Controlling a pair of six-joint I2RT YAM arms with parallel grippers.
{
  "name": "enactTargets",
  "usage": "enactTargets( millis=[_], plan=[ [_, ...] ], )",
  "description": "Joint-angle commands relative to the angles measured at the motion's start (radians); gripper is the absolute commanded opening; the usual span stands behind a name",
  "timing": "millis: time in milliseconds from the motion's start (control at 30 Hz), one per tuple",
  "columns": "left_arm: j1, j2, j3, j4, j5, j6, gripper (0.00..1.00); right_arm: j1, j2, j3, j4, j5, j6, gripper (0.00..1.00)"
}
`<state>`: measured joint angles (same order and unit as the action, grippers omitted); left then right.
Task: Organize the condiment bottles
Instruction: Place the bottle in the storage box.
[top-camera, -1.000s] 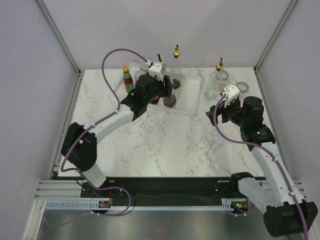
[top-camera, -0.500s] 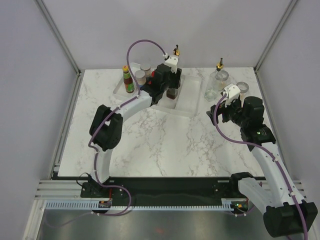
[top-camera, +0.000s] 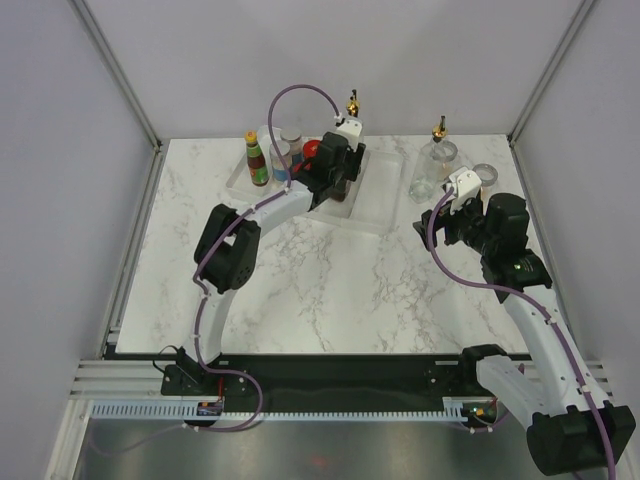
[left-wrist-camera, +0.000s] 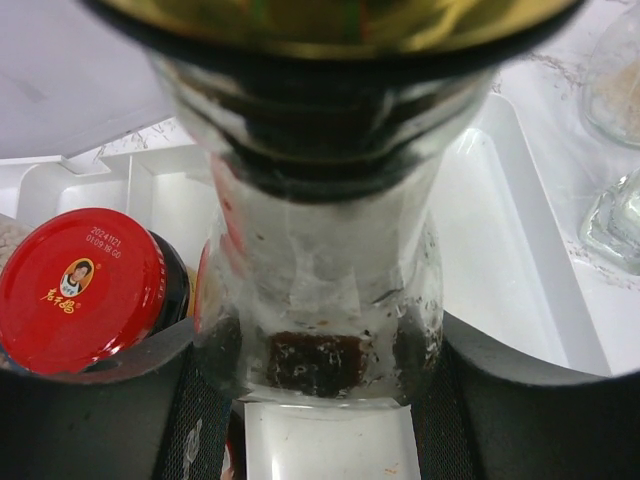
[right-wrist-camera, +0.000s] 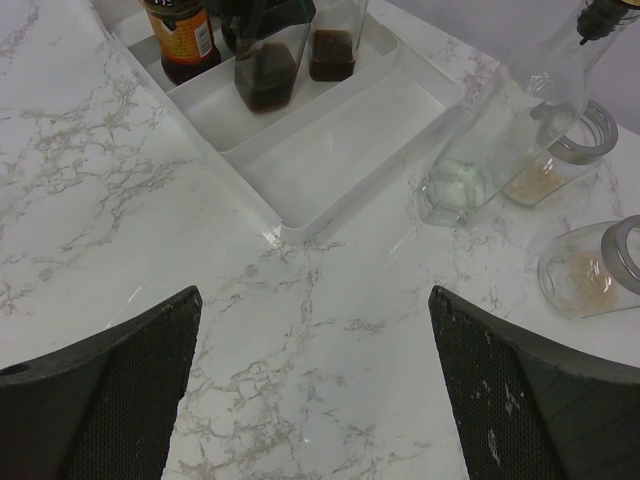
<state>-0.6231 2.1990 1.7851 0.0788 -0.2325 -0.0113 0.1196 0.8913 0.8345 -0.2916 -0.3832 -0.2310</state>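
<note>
Condiment bottles (top-camera: 288, 150) cluster at 12 o'clock on the tabletop (top-camera: 300, 290), most of them in the white tray (top-camera: 385, 205). The left gripper (left-wrist-camera: 320, 390) pinches a glass cruet (left-wrist-camera: 320, 270) low on its body. The cruet has dark sauce at its base and stands upright over the tray, with a red-lidded jar (left-wrist-camera: 80, 290) just at its 9 o'clock.

A second ago this arm was folded, its elbow near the left edge and its gripper further toward 11 o'clock. Now it is stretched out long, and the red lid shows beside it. The right arm has not moved. The right gripper (right-wrist-camera: 312, 300) is spread wide above bare marble at 3 o'clock.

Beyond it, at 2 o'clock, a clear cruet (right-wrist-camera: 500, 120) and two silver-topped spice jars (right-wrist-camera: 590, 260) stand off the tray. The orange-capped sauce bottle (top-camera: 258, 160) stands at the tray's 9 o'clock end.

The marble is white with grey veins, the walls are pale, and metal posts stand at the corners. The tray's right compartment and the near half of the marble lie open.
</note>
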Motion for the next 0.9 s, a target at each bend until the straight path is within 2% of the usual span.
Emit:
enactTargets(
  millis=[0,100,133,300,433,567,867],
  plan=[
    [0.0,-0.021,0.046,0.101,-0.013,0.019,0.12,-0.005,-0.012,-0.002,0.039,0.006,0.013,0.98],
    [0.002,-0.03,0.022,0.11,-0.008,-0.009,0.26,-0.005,-0.011,-0.003,0.039,0.004,0.012,0.98],
    [0.0,-0.039,0.002,0.114,-0.008,-0.016,0.38,-0.005,-0.011,-0.003,0.039,0.004,0.01,0.98],
    [0.0,-0.082,-0.067,0.144,-0.014,-0.032,0.67,-0.006,-0.012,-0.003,0.039,0.004,0.01,0.98],
    [0.0,-0.125,-0.128,0.154,0.001,-0.036,0.78,-0.005,-0.012,-0.005,0.04,-0.002,0.009,0.98],
    [0.002,-0.174,-0.173,0.161,0.027,-0.044,0.99,-0.005,-0.015,-0.005,0.04,0.0,0.007,0.98],
    [-0.001,-0.329,-0.263,0.162,0.104,-0.068,1.0,-0.006,-0.026,-0.011,0.043,-0.003,-0.007,0.98]
  ],
)
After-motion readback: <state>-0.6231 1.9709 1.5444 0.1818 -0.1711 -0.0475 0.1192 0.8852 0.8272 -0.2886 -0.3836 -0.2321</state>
